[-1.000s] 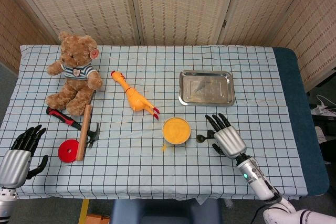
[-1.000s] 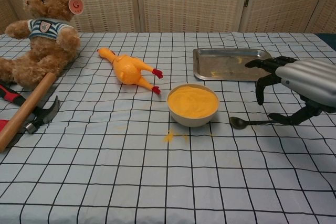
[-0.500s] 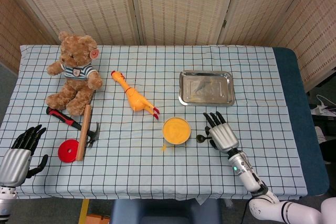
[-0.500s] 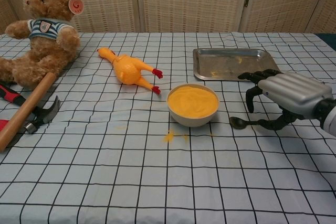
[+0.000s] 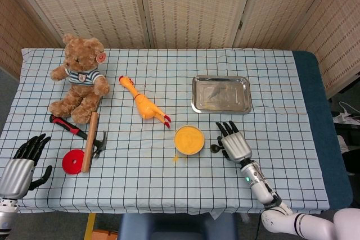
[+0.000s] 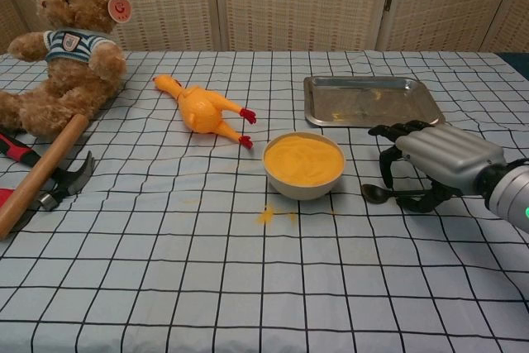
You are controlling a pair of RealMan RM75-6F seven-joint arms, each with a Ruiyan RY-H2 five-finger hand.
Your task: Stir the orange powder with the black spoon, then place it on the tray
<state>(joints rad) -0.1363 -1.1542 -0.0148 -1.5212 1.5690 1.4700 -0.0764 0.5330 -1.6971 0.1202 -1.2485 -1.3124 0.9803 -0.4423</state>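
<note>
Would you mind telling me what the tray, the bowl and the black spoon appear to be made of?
Tray: probably polished steel, since it reflects like a mirror.
Bowl: pale and smooth, possibly ceramic or plastic; unclear which.
Black spoon: dark and slightly glossy, perhaps plastic or coated metal.

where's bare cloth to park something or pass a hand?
Free: near strip in front of the white bowl of orange powder; far strip behind the steel tray; gap between the yellow rubber chicken and tray. Crowded: left side, around the brown teddy bear and hammer; right of the bowl, the right hand over the black spoon.
</note>
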